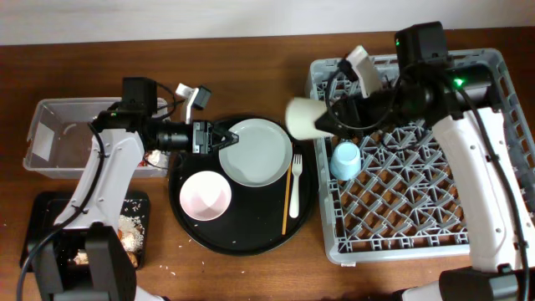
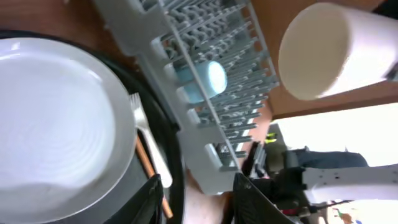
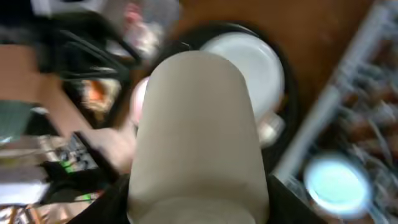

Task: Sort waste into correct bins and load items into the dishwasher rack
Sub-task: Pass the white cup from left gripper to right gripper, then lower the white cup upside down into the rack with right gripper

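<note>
My right gripper (image 1: 332,119) is shut on the cream cup (image 1: 307,117), holding it on its side in the air over the left rim of the grey dishwasher rack (image 1: 418,209). In the right wrist view the cream cup (image 3: 196,137) fills the space between the fingers. A light blue cup (image 1: 345,160) sits in the rack's left part. My left gripper (image 1: 227,137) is open with nothing in it, at the left edge of the round white plate (image 1: 260,151). In the left wrist view the plate (image 2: 50,124) lies left of the left gripper (image 2: 199,202).
The plate, a pinkish bowl (image 1: 206,196), a white fork (image 1: 296,171) and a thin wooden stick (image 1: 286,205) lie on the round black tray (image 1: 251,241). A clear tub (image 1: 54,138) stands far left. Below it a shallow black tray (image 1: 50,221) holds beige scraps (image 1: 129,226).
</note>
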